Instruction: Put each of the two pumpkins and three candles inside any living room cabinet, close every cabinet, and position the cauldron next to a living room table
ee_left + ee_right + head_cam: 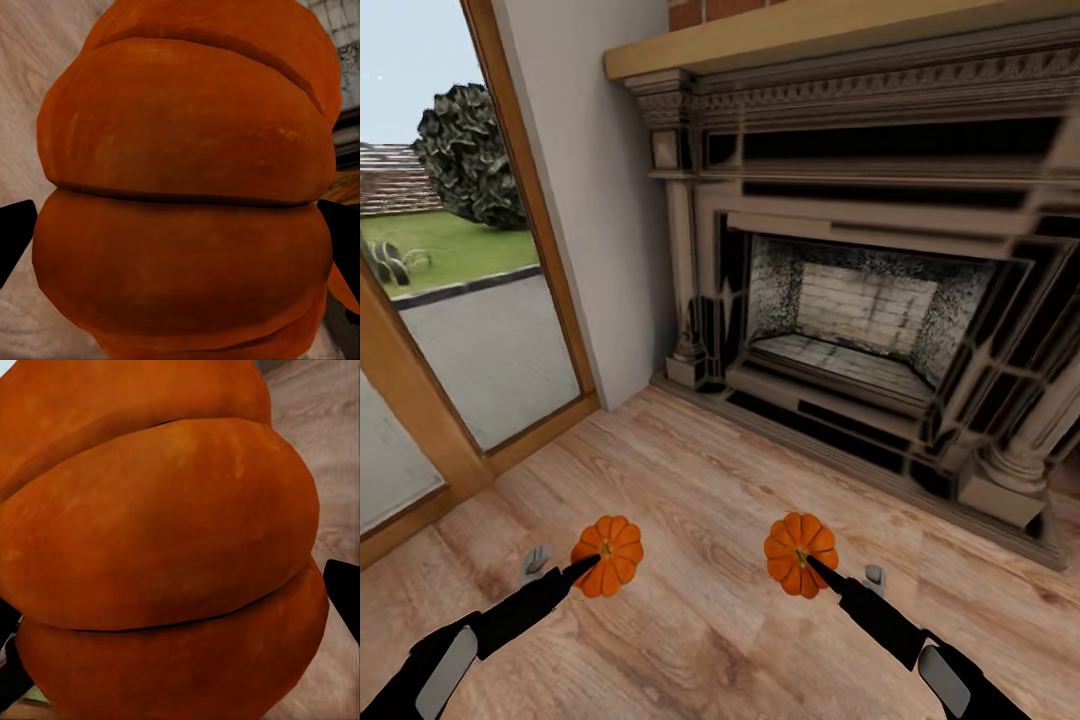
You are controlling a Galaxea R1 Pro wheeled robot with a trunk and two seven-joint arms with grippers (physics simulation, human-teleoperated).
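- Here, in the head view, the left gripper [572,572] is clamped on a pumpkin [607,555], held above the wooden floor [700,480].
- The right gripper [830,575] grips the other pumpkin [800,554] in the same way, level with the first and well apart from it.
- In the left wrist view, the pumpkin [184,187] sits between dark fingers [15,232], seemingly touching both sides.
- A stone fireplace [860,300] stands ahead; a glass door [450,250] is at the left.

You get even, bright daylight from the glass door [470,300], soft rendered textures, faint floor [710,500] shadows, and blurry close wrist views.
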